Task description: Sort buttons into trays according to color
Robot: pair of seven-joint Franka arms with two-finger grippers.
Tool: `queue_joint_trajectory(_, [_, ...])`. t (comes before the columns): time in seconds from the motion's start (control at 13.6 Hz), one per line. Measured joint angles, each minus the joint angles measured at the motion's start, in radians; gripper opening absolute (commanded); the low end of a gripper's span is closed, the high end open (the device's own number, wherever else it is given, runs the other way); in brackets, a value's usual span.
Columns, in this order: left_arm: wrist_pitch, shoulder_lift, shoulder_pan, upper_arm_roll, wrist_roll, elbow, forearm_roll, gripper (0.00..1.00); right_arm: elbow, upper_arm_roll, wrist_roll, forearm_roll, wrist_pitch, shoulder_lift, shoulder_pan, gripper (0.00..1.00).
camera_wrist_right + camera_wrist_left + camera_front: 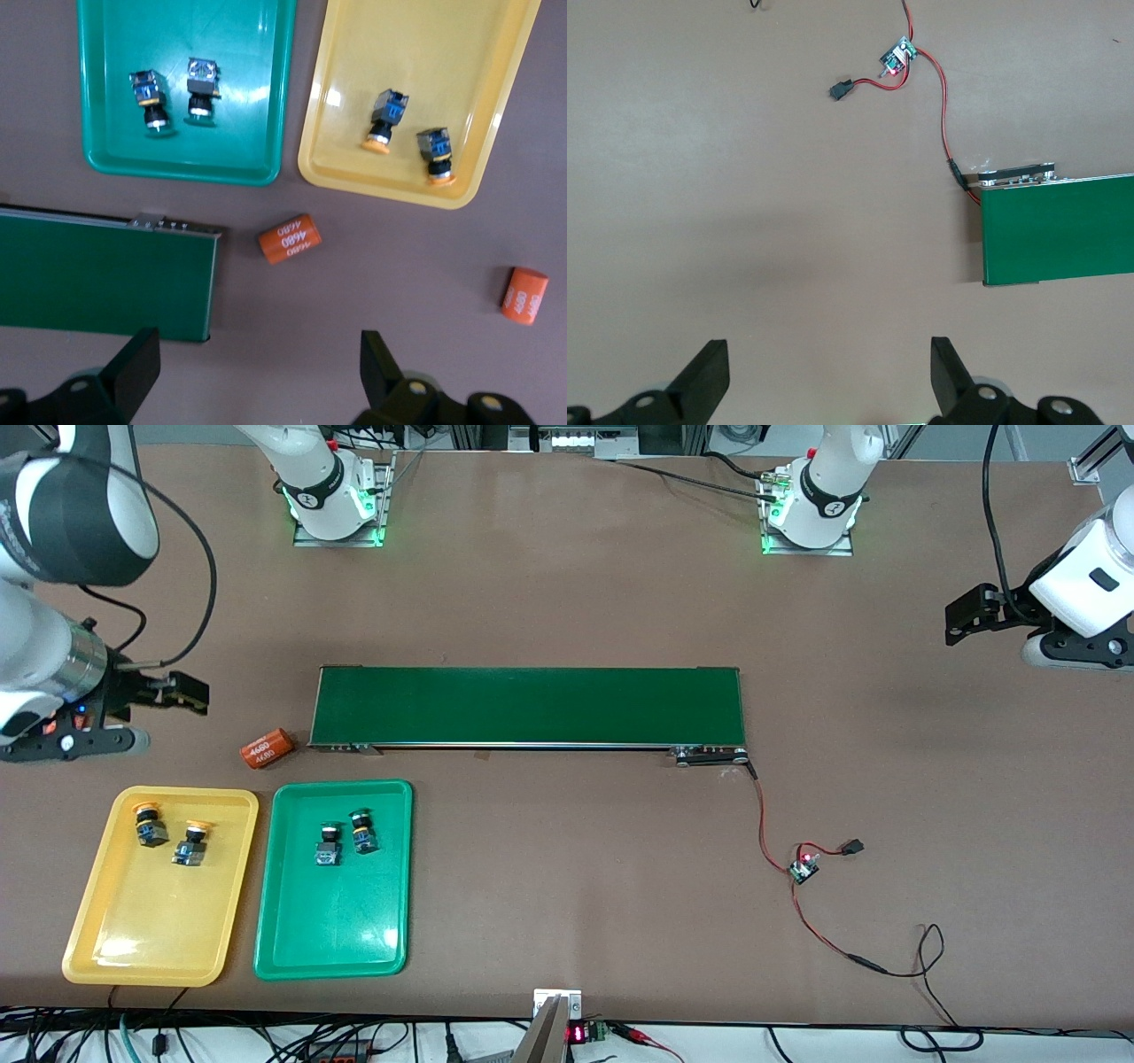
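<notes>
While buttons lie in trays, both tools hover apart, open.

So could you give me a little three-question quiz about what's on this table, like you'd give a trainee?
1. True or false: each tray, yellow and green, holds two buttons.
2. Which thing lies between the belt and the trays? A) an orange cylinder B) a green button C) a red wire
3. Fill in: the left tool and the right tool both have their jaws ____ and hold nothing.

Key
1. True: two yellow buttons in the yellow tray, two green buttons in the green one.
2. A
3. open
</notes>
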Motion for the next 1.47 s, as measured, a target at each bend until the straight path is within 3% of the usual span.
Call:
queue_joint_trajectory(0.59, [-0.002,-0.01,0.0,0.0,0.0,0.0,0.0,1.0,-0.029,0.007,0.005,0.094,0.015,-0.014,0.002,1.0])
queue_joint_trajectory(1.47, [-0.032,-0.01,0.027,0.007,0.0,0.0,0.002,1.0,-0.03,0.007,0.006,0.127,0.032,-0.012,0.005,1.0])
